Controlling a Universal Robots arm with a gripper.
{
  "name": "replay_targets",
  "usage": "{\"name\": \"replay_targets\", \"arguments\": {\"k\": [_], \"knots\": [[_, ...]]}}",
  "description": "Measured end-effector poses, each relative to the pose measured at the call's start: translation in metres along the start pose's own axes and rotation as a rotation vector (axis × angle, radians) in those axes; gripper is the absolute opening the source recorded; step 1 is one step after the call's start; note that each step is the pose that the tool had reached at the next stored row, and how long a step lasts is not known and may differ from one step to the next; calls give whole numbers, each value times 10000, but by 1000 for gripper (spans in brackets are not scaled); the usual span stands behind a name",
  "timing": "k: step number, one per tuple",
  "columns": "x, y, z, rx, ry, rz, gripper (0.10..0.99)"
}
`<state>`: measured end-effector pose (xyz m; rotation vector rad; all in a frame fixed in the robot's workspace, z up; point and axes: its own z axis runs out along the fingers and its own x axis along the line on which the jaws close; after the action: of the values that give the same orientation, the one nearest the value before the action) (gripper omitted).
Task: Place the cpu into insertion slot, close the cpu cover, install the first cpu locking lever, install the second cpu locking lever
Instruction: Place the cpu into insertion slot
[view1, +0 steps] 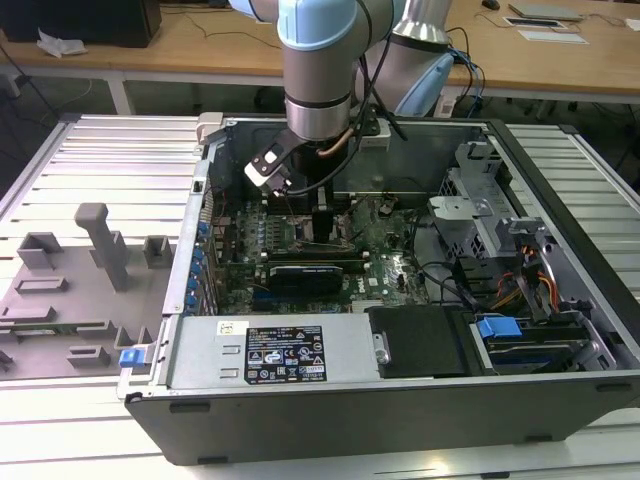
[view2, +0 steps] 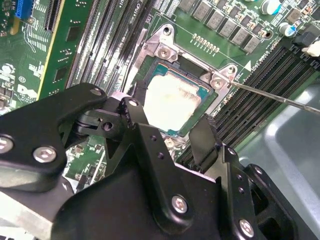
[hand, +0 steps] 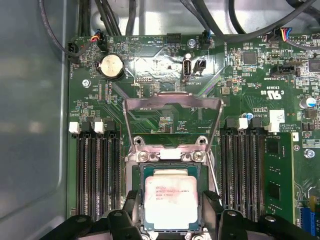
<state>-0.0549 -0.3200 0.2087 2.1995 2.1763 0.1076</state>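
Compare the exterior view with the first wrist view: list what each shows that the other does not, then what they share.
Exterior view: the arm, the open computer case, its labelled power supply and a grey fixture tray on the exterior view's left. First wrist view: the cpu seated in its socket, the cpu cover swung open off it, and a coin cell. Shared: the green motherboard and the gripper, open, its fingers either side of the cpu in the first wrist view.
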Motion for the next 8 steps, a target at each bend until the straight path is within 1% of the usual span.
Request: {"name": "replay_targets", "arguments": {"k": [1,2,3,5,6,8], "knots": [[0,0,0,-1,0,0,537],[0,0,0,-2,-1,1,537],[0,0,-1,-3,-1,0,412],[0,0,-1,-4,0,0,294],[0,0,-1,-6,-1,0,294],[0,0,-1,-8,-1,0,173]]}}
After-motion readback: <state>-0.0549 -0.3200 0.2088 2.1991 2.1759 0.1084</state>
